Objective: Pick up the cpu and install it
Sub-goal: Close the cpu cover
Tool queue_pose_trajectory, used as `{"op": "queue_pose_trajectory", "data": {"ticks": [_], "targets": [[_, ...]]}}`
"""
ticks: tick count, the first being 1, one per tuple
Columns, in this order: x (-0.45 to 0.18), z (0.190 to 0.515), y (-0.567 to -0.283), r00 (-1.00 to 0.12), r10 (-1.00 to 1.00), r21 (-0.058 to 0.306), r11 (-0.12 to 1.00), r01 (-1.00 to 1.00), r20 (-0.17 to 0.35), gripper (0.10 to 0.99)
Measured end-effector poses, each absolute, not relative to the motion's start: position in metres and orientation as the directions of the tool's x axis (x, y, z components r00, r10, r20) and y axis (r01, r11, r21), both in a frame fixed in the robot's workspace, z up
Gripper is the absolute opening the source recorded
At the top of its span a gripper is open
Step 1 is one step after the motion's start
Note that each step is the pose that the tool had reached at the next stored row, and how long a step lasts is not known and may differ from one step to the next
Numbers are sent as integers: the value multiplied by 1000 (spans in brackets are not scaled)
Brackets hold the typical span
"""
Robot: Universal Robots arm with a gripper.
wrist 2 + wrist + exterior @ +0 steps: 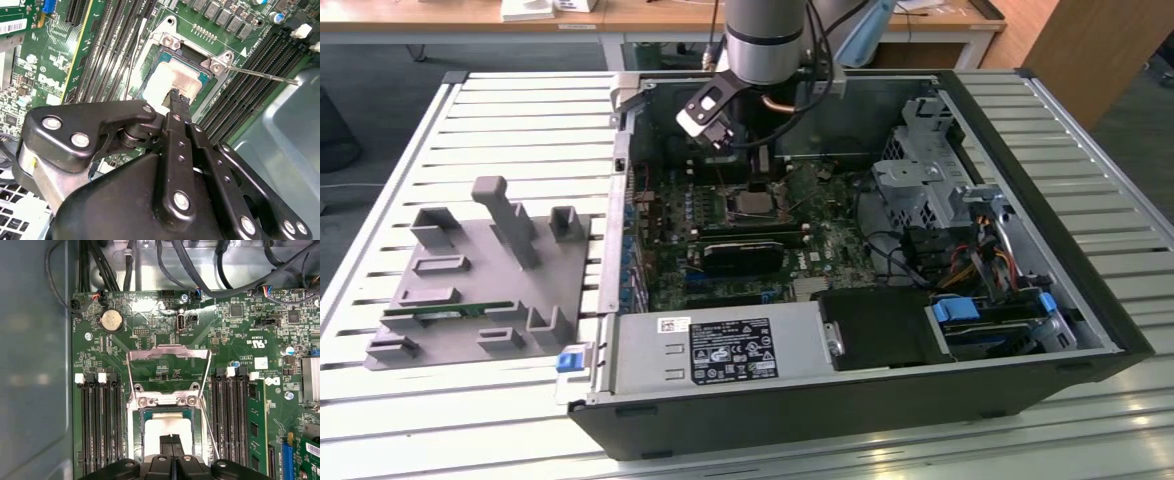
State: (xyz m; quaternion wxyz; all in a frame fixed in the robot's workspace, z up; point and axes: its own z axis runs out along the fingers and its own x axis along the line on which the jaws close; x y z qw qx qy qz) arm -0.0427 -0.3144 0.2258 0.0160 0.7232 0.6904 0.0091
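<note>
Exterior view: grey plastic parts tray [460, 300] at 9 o'clock of open black computer case [854, 420]. Small square silver-topped cpu [170, 82] already sits in motherboard socket, case centre. Metal retention frame [167, 352] stands flipped open, not yet latched. My claw [176, 96]: fingers pressed together, gripping nothing, tips at cpu top, contact unclear

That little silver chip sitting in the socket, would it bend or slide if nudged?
Probably stiff: the cpu looks like a flat, metal-topped square, so it should not flop or roll. Likely slippery to grip, since its top is smooth and shiny. A sideways nudge seems unlikely to shift it, as it lies inside the socket frame beneath the hand.
</note>
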Motion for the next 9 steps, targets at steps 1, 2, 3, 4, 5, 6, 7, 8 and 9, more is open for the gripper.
{"op": "queue_pose_trajectory", "data": {"ticks": [1, 2, 3, 4, 5, 6, 7, 8, 9], "targets": [[-43, 227, -314, 47, 999, 36, -46, 998, -9, 106], [-43, 228, -314, 47, 999, 36, -46, 998, -9, 106], [-43, 229, -314, 47, 999, 36, -46, 998, -9, 106], [-43, 229, -314, 47, 999, 36, -46, 998, -9, 106], [-43, 230, -314, 47, 999, 36, -46, 998, -9, 106], [-43, 230, -314, 47, 999, 36, -46, 998, -9, 106], [-43, 230, -314, 47, 999, 36, -46, 998, -9, 106], [-43, 231, -314, 47, 999, 36, -46, 998, -9, 106], [-43, 231, -314, 47, 999, 36, -46, 998, -9, 106]]}}
